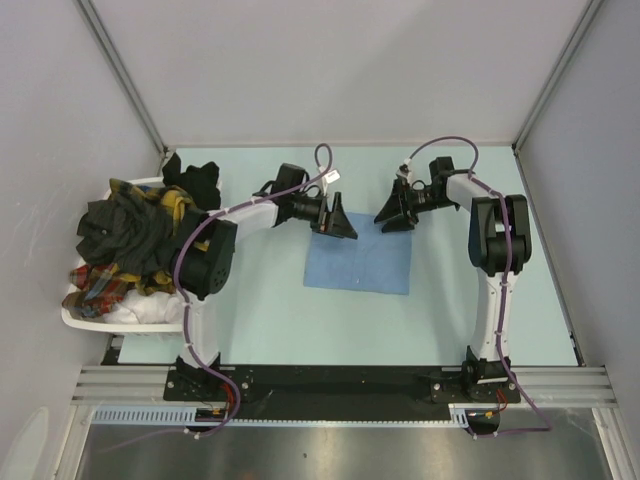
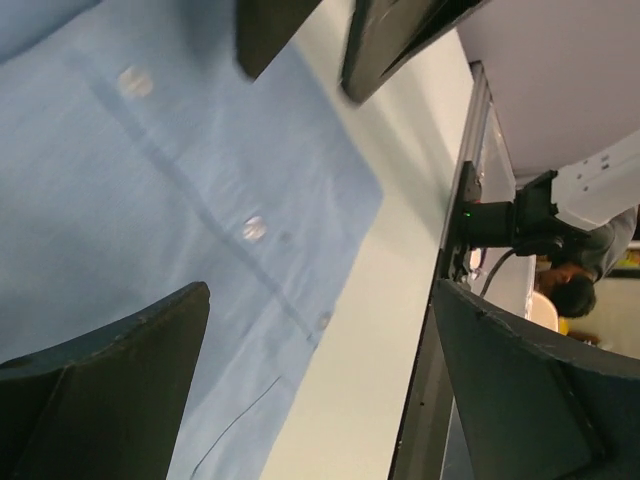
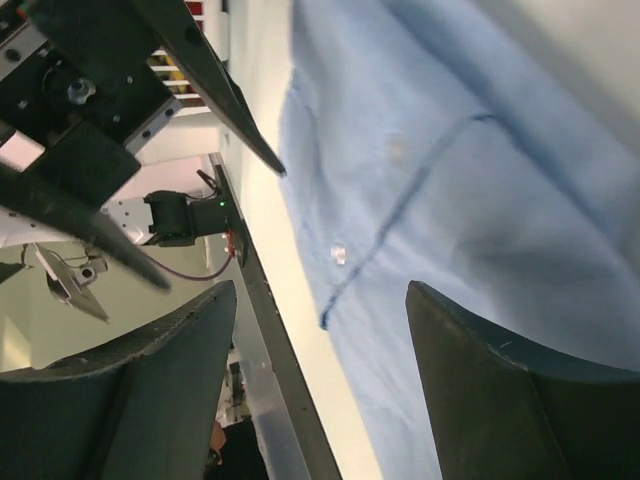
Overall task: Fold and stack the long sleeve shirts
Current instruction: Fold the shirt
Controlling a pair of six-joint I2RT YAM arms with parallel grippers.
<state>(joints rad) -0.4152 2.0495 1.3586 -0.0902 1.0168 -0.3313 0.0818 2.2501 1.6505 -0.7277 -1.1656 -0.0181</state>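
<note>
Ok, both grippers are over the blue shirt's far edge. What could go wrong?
1. The left gripper and right gripper hang close together; closing in could knock them together.
2. The light blue shirt lies folded; a shallow pinch may lift only the top layer.
3. The left arm has its elbow beside the heaped shirts, which could snag.

You have a pale green worktop (image 1: 270, 320), boxed by plain grey walls (image 1: 340, 60) at 9, 12 and 3 o'clock, with an aluminium rail (image 1: 120, 383) at 6.
</note>
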